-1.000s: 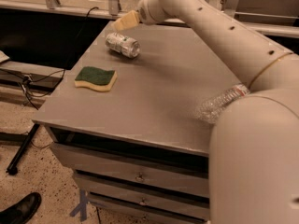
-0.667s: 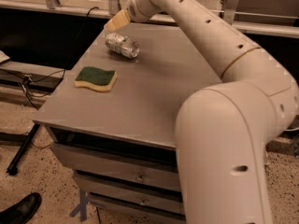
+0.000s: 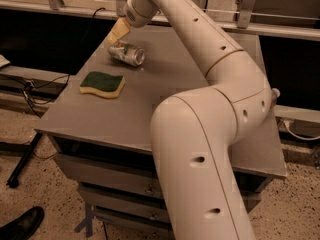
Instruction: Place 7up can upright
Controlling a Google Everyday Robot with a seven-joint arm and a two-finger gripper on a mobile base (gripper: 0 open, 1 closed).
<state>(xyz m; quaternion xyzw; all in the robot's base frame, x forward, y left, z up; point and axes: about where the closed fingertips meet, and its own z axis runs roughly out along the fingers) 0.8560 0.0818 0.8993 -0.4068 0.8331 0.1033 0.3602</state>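
Your gripper (image 3: 118, 32) hangs over the far left corner of the table (image 3: 90, 119), its tan tip pointing down at the left end of the 7up can (image 3: 128, 53); you cannot tell from this view whether it is wide or narrow, nor whether the tip touches the can or stops just above it; nothing is seen held in it. The 7up can lies on its side on the tabletop, its shiny round end facing right and toward you. The arm (image 3: 200, 134) runs from the gripper back across the table and fills the right foreground; nearer you and left of the can, well apart from it, a green sponge (image 3: 102, 84) with a yellow underside lies flat; below the tabletop are drawers (image 3: 100, 169); a dark shoe (image 3: 22, 225) shows on the speckled floor at bottom left.
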